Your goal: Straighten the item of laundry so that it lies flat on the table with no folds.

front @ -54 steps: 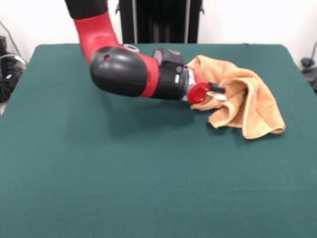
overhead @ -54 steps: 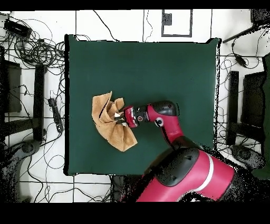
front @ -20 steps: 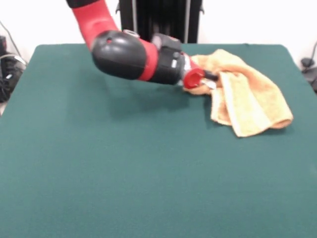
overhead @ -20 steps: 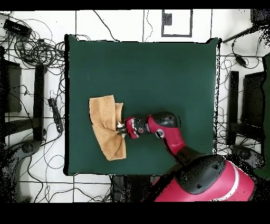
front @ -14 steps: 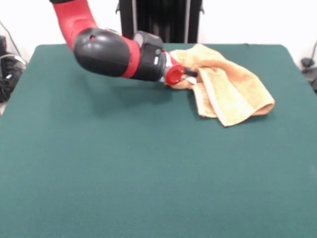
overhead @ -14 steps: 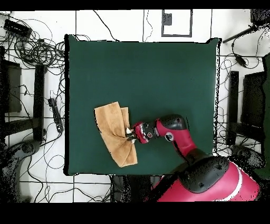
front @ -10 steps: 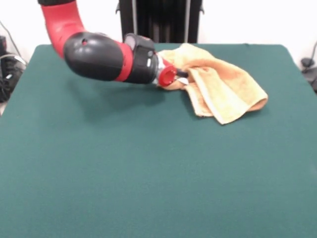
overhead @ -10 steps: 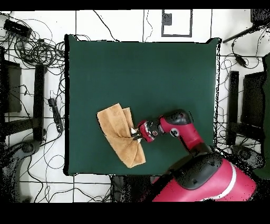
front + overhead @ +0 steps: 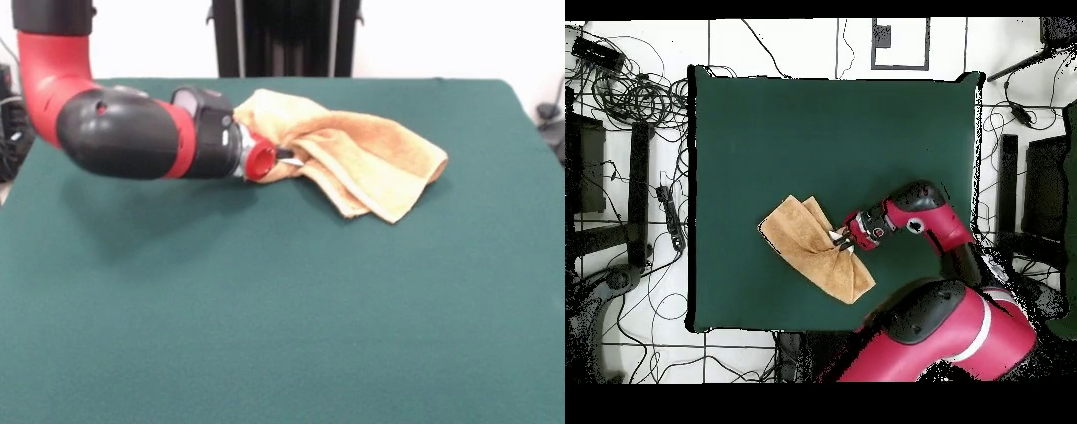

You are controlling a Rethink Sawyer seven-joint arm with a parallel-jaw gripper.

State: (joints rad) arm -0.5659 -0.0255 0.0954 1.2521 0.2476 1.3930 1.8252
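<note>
Towel first: you have it bunched and doubled over itself on the table, its layered hems stacked along the front edge. In the front view it sits toward the far side, right of centre. In the overhead view it lies as a slanted strip in the lower left part of the green felt, one end near the table's lower edge, with a wide band of bare cloth above it and to its right.

Your gripper comes in level from the side, its fingers pressed together on a fold of the towel at the cloth's left end, and that pinched part looks lifted a little off the felt.

Around the table you can see white floor with tangled cables at the left edge.
</note>
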